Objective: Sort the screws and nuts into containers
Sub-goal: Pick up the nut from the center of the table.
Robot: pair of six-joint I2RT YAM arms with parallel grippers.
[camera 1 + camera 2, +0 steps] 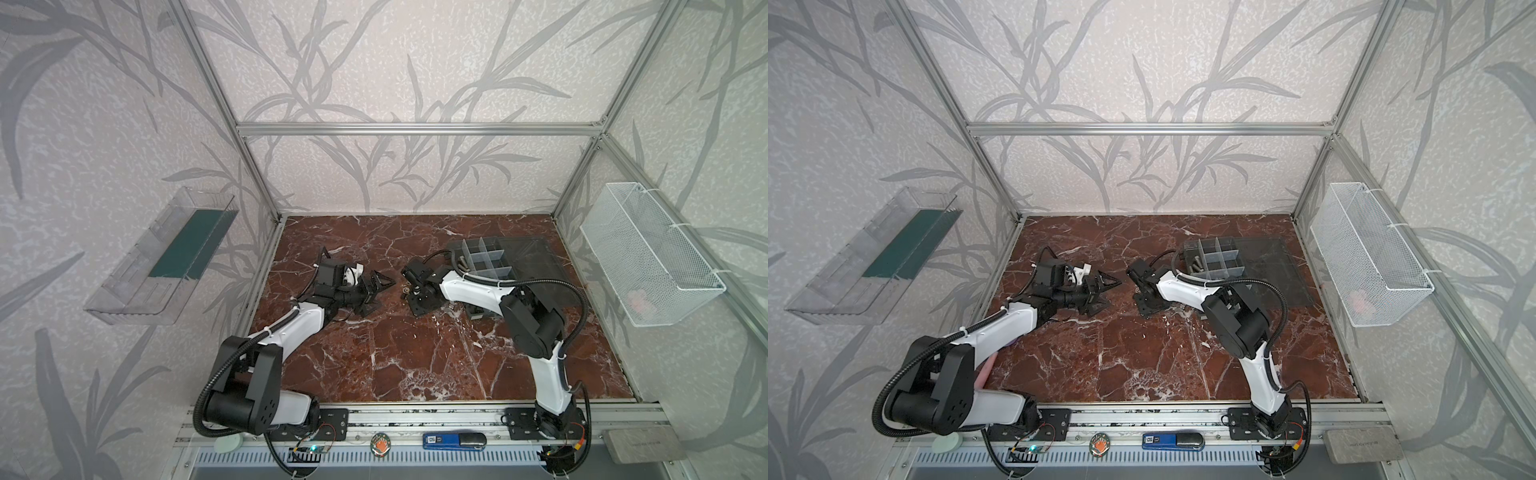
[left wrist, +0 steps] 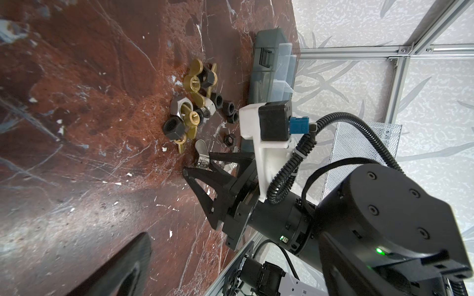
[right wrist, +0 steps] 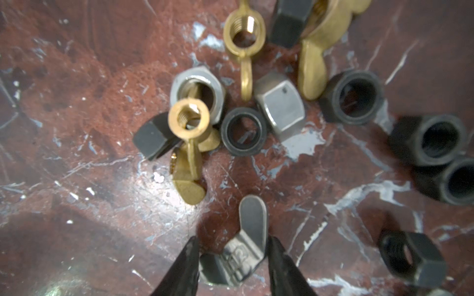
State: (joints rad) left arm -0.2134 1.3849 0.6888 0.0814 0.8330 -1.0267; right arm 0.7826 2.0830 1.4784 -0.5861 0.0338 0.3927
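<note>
**Red marble counter (image 1: 415, 365), nuts mostly unsorted**

Nuts (image 2: 195, 102) lie heaped mid-counter. Only a few bolts (image 1: 461, 264) show in the box (image 1: 484, 253) at far right, so most sorting is left. Right fingers (image 3: 184, 264), narrowly parted, straddle a silver wing nut (image 3: 243, 246); whether they pinch it I cannot tell. Left fingers (image 2: 115, 266), left of the heap, gape wide and empty.
</note>
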